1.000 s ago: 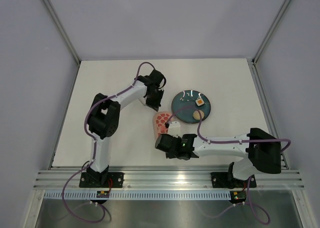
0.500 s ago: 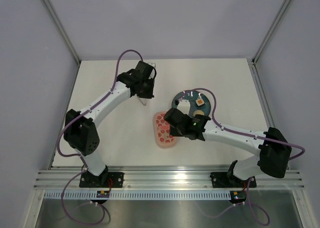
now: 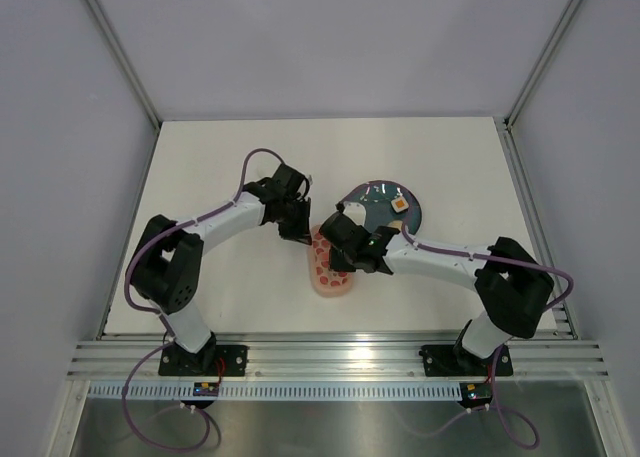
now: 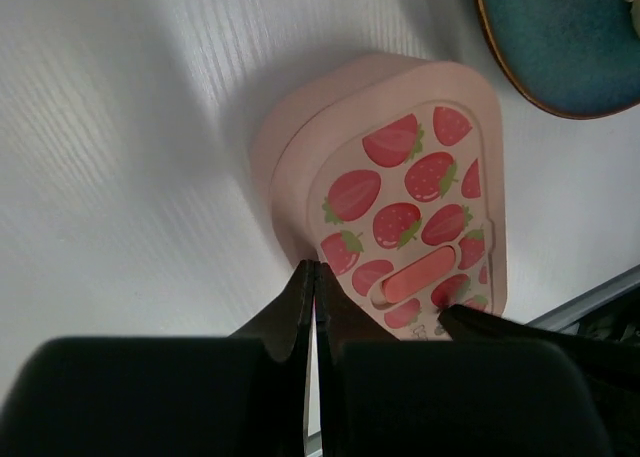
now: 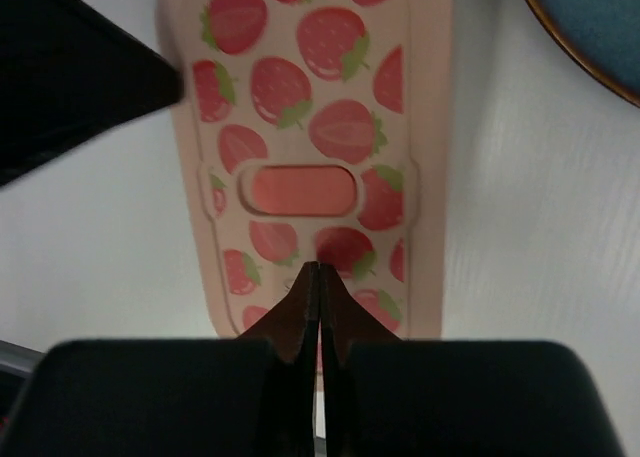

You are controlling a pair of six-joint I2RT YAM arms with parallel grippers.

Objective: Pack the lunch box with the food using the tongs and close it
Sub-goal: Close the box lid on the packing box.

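Both grippers have their fingers pressed together with nothing pinched. The right gripper [image 5: 318,275] tip is over the strawberry lid [image 5: 300,107], just short of its oval tab. The left gripper [image 4: 312,277] tip is at the lid's far rim. The lunch box [image 4: 272,172] sits right under them, with the teal plate [image 4: 570,37] beyond. I'd push straight down with both evenly so it seats without skidding.

The top camera looks steeply down from above and behind the near edge of the table [image 3: 200,167], taking in its whole surface. Both wrist cameras face downward from close above the lunch box [image 4: 400,207]. All three views share it and the edge of the plate [image 5: 600,17].
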